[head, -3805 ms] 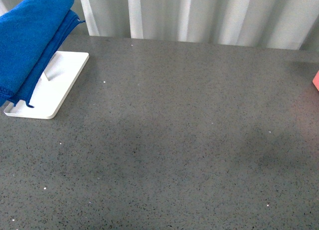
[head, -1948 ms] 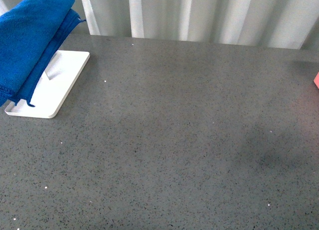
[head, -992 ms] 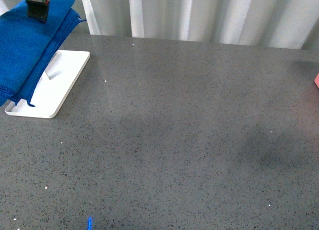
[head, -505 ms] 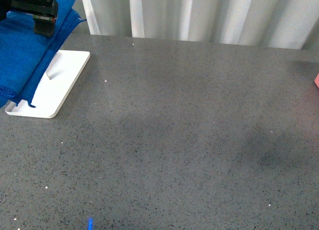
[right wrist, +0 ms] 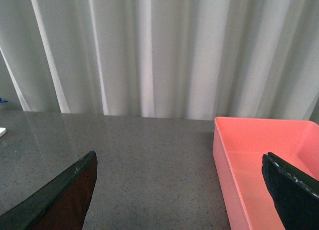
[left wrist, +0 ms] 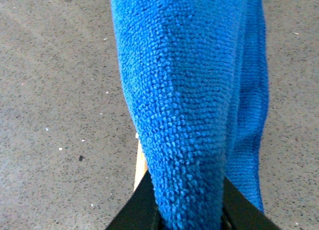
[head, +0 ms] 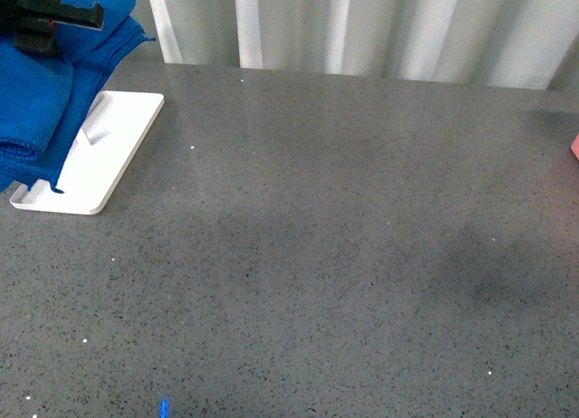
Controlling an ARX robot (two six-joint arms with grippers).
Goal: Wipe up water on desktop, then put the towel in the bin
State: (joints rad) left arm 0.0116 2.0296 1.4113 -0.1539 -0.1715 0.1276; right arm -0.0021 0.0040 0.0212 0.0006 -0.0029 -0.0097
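One blue towel [left wrist: 184, 90], thick and bumpy like knitting, folded in layers. Pinched tight between the left gripper [left wrist: 188, 221] jaws, reaching out past their tips and draped over one rack on a white tray [head: 113, 151]. One desktop [head: 344, 255], grey with tiny specks. Two grippers in all. Right gripper [right wrist: 182, 195] jaws wide apart, gripping nothing. One pink bin [right wrist: 249, 155] ahead of those jaws, close by one of them, only its bare pink floor showing inside.
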